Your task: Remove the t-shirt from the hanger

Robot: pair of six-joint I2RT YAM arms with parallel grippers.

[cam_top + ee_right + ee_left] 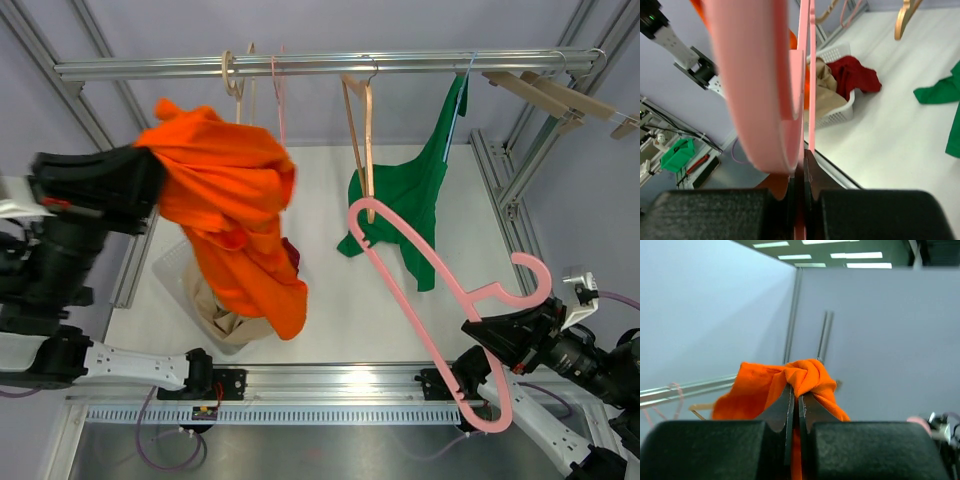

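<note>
Folds of the orange t-shirt (235, 215) hang from the left gripper (148, 178), pinched tight and apparently clear of the pink hanger (430, 285). The right gripper (497, 340) clamps that hanger at the shirt's 4 o'clock, long axis running 11 to 5.

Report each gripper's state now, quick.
Left gripper: closed on the orange t-shirt.
Right gripper: closed on the pink hanger.
</note>
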